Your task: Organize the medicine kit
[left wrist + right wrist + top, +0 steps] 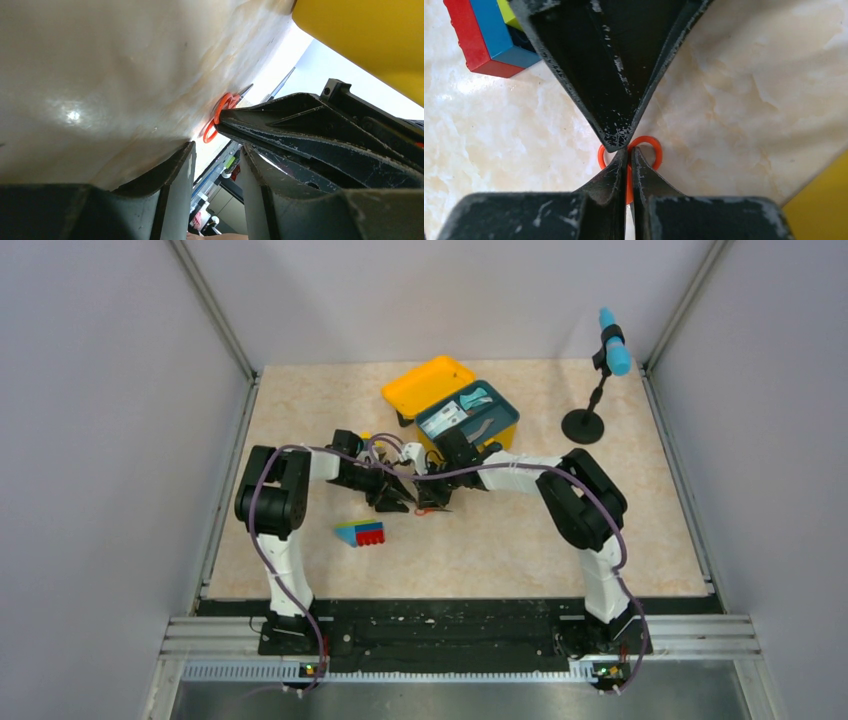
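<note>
Nearest the arm bases, a small toy block (362, 533) in red, blue, green and yellow is lying on the pale marbled counter (520, 550), a little left of centre.

Just beyond it the two hands are meeting tip to tip. The right hand (630, 155) is clenching tight on the orange loops of what looks like a small pair of scissors (645, 148), though the blades are mostly hidden. The loops are lying flat on the counter, and a strip of orange is showing between the pressed fingers. The left hand (217, 150) is facing it, released, with its fingers standing partway apart and nothing between them. Its tip is sitting right at the orange loops, just beside the right hand's tip.

Farther back, right of centre, the medicine kit (508, 432) is standing open on the counter, turned at an angle to the counter's edges. It is a bright yellow rectangular plastic box, the largest thing there. Its lid (430, 385) is lying swung back toward the far left, showing a plain yellow inside. A dark teal tray (495, 412) is sitting in the box's mouth, holding a few small pale and teal pieces (452, 418).

To the right of the kit, near the far right corner, a black stand (583, 425) with a round base is carrying a blue cylinder (616, 352).
</note>
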Robot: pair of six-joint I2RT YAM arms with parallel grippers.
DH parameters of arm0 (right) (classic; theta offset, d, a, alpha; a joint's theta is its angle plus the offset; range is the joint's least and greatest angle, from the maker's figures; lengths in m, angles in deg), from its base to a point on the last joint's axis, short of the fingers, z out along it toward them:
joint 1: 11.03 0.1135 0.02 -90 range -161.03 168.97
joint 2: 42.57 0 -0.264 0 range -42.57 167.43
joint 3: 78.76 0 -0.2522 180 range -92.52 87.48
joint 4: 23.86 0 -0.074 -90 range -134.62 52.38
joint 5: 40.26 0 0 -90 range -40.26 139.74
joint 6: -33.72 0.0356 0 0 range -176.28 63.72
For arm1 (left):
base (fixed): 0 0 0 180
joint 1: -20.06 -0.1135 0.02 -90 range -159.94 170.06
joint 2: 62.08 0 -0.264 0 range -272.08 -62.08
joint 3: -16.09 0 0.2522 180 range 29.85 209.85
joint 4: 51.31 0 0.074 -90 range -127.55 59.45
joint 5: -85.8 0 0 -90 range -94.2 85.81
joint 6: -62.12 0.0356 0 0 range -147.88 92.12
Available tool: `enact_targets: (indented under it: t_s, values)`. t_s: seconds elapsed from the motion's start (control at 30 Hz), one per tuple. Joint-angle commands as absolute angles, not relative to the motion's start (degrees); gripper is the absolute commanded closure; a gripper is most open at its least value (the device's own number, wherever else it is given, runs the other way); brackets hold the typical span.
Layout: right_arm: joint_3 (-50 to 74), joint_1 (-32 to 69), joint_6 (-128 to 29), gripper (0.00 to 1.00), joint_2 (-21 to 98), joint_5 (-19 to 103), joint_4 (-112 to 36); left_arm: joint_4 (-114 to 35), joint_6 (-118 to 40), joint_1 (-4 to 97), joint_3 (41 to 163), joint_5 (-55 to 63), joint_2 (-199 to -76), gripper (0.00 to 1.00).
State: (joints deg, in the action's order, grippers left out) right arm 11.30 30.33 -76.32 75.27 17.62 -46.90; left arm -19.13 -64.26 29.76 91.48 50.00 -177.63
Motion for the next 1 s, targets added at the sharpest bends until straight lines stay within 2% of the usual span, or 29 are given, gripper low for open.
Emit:
enact_targets:
  t_s: [0.0,0.37,0.63,0.97]
  values:
    - [8.8,29.0,-70.6,0.97,76.9,16.1,-45.5,-19.2,-64.1,30.3,90.9,44.8,-180.7,0.56]
    - [9.7,26.6,-61.5,0.98,80.7,14.2,-41.8,-21.3,-64.7,31.3,89.6,46.5,-181.5,0.49]
    - [9.4,24.4,-57.7,0.98,83.4,12.7,-40.1,-19.2,-63.7,31.3,88.7,42.7,-180.4,0.43]
    - [9.8,23.6,-53.9,0.98,85.0,10.5,-38.1,-23.8,-66.7,31.7,89.8,44.3,-184.7,0.45]
